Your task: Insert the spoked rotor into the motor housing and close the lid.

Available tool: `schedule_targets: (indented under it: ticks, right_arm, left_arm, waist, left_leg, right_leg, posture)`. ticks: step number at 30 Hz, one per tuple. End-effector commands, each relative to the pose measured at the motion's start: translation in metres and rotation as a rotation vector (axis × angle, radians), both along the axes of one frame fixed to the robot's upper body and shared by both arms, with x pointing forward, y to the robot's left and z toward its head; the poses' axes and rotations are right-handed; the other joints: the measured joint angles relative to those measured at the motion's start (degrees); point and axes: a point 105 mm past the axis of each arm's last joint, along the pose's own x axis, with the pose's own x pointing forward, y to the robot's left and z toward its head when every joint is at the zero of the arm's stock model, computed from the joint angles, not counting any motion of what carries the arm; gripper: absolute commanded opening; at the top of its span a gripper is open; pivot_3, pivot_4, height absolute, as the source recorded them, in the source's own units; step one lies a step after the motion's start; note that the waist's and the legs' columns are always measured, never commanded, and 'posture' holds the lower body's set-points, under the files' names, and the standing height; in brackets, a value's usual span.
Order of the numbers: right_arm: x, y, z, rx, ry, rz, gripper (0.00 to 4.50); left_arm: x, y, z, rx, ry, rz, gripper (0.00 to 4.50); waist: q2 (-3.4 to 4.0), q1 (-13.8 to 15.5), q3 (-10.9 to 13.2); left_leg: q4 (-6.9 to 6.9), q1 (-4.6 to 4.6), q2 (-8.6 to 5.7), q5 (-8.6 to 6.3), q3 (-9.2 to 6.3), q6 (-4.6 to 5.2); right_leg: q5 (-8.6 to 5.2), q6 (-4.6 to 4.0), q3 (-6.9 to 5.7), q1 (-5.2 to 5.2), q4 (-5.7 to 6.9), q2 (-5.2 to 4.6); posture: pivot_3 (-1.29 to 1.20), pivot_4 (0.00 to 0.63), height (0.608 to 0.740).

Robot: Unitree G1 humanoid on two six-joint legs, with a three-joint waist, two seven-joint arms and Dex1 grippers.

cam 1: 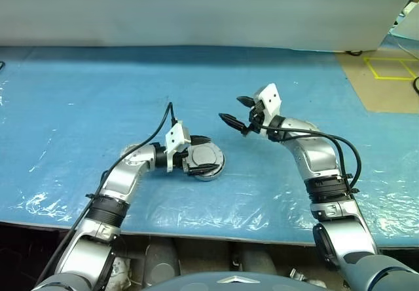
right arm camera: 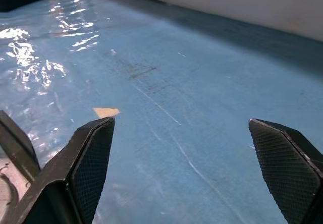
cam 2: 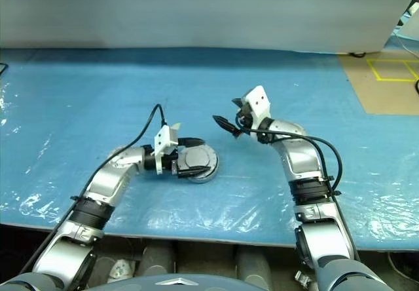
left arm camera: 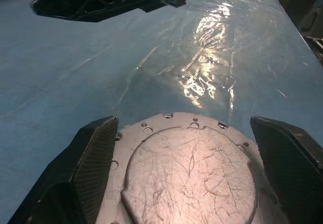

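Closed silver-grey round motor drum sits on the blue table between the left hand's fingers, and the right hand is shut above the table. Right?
Not quite: the right hand is open, its black fingers spread wide in the right wrist view. The rest holds: the silver-grey round motor drum sits on the blue table between the left hand's fingers.

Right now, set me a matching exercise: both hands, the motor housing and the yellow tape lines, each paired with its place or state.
1. left hand
2. right hand
3. motor housing
4. yellow tape lines

A. on the brown floor, far right
B. open, nothing between its fingers
C. open, one finger on either side of the drum
D. resting on the blue sheet, silver top up

Pairs: 1-C, 2-B, 3-D, 4-A
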Motion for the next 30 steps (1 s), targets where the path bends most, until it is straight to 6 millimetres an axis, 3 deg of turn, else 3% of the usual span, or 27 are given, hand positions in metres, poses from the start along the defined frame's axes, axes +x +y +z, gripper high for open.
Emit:
schedule_targets:
  ticks: [1, 9, 19, 30]
  right_arm:
    - [-0.014, 0.001, 0.017, 0.041, -0.058, 0.088, 4.50]
    - [-0.041, 0.025, 0.014, 0.014, -0.039, 0.297, 4.50]
    - [-0.067, 0.077, -0.002, -0.026, -0.037, 0.531, 4.50]
    - [-0.073, 0.083, -0.035, -0.193, -0.064, 0.619, 4.50]
  left_arm:
    - [-0.003, 0.010, 0.022, -0.063, -0.047, 0.034, 4.47]
    - [-0.028, 0.034, 0.038, -0.098, -0.065, 0.142, 4.47]
    - [-0.055, 0.066, 0.005, -0.014, -0.075, 0.367, 4.47]
    - [-0.069, 0.074, -0.003, -0.033, -0.050, 0.455, 4.47]
  waist:
    - [0.00, 0.0, 0.0]
    - [0.00, -0.4, 0.0]
    - [0.01, -1.3, 0.0]
    - [0.01, -1.4, 0.0]
  left_leg:
    - [0.00, -0.01, 0.02, 0.00, 0.00, 0.00]
    - [-0.03, 0.01, 0.06, 0.00, 0.02, 0.01]
    - [0.02, -0.01, 0.09, -0.02, 0.04, 0.03]
    - [0.10, 0.00, 0.09, -0.02, 0.06, 0.04]
  right_leg:
    - [0.00, -0.01, 0.00, 0.00, 0.00, 0.00]
    - [-0.01, -0.02, -0.01, -0.05, 0.00, 0.04]
    - [-0.05, -0.02, -0.02, -0.06, -0.03, 0.03]
    - [-0.05, -0.01, -0.01, -0.05, -0.01, 0.04]
  posture:
    - [0.00, 0.150, 0.740]
    - [0.00, 0.150, 0.740]
    - [0.00, 0.150, 0.740]
    - [0.00, 0.150, 0.740]
